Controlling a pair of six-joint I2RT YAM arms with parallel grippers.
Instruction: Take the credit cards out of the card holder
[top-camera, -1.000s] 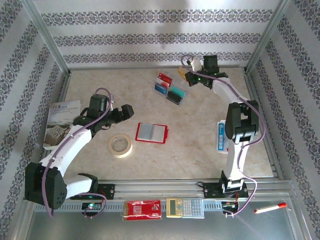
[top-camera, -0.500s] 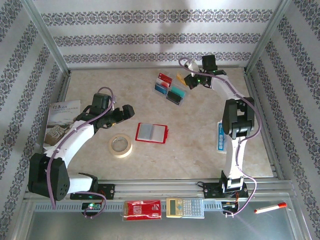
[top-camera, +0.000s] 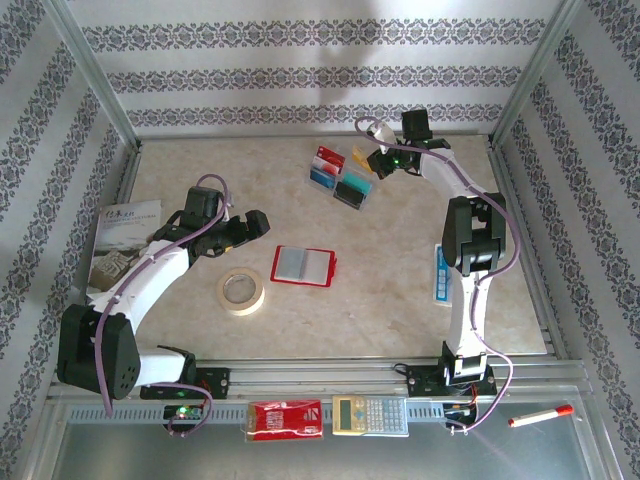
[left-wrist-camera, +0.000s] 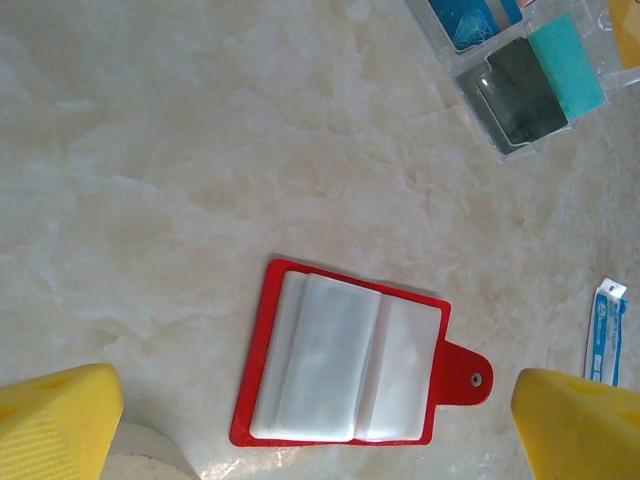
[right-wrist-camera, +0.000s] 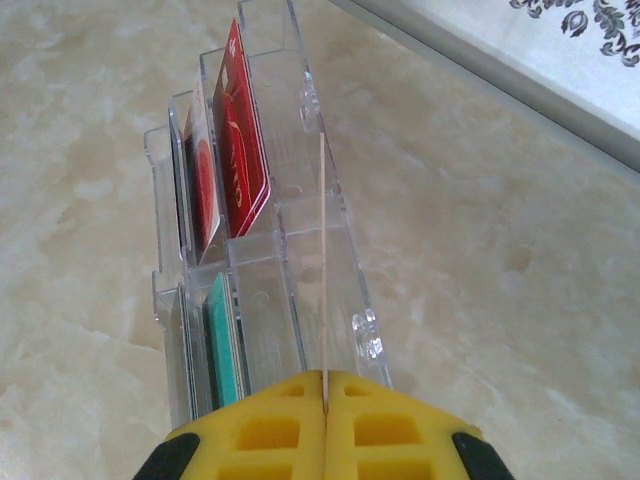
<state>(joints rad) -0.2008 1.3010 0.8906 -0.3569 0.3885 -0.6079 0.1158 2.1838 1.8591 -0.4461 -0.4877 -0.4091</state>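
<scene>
Open card holder lies mid-way across the worktop, long axis left-to-right, just right of the gaping left claw; the right claw, clamped on a yellow-orange credit card, hovers at the far clear rack.

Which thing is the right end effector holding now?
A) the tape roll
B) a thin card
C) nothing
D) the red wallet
B: the right end effector is shut on a thin yellow card, edge-on over the clear rack in the wrist view; the wallet and tape roll lie far off.
</scene>
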